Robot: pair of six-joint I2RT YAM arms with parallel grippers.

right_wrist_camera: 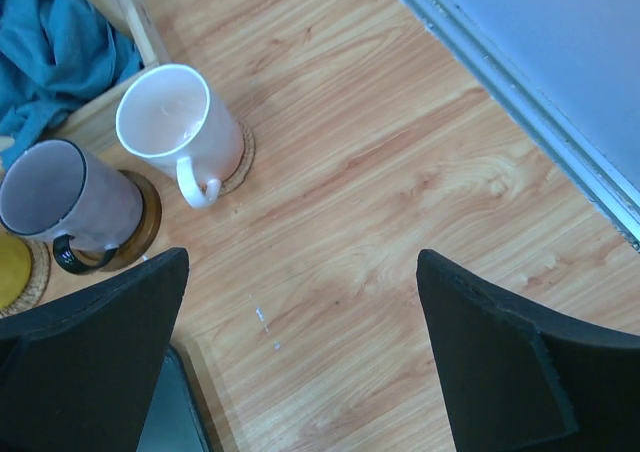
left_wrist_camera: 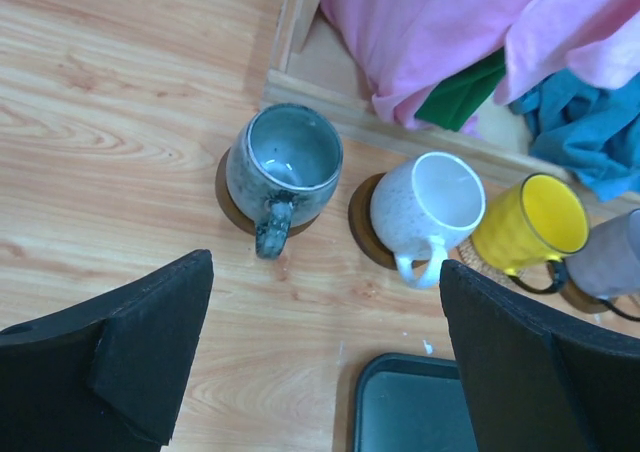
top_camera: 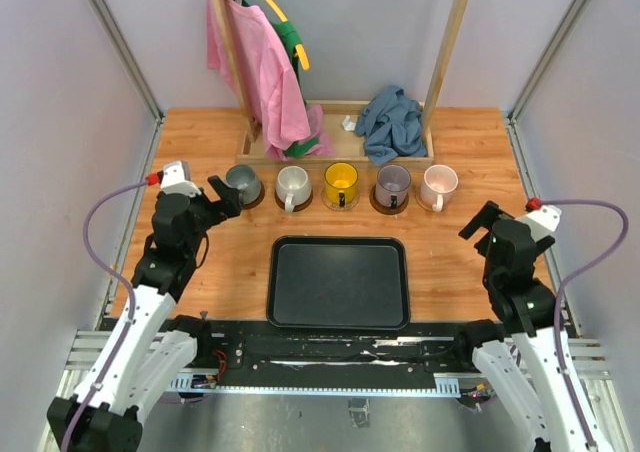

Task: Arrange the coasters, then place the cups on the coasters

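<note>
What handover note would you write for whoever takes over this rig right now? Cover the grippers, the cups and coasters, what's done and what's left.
Left gripper: open, empty, close to the grey cup.
Right gripper: open, empty, apart from the pale pink cup.
Row: grey cup, off-white cup, yellow cup, lilac cup, pale pink cup, each upright on its own coaster.
Done: coasters arranged, cups placed.
Left: nothing that shows.

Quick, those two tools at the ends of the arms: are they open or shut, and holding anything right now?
Left tool: open, holding nothing.
Right tool: open, holding nothing.
</note>
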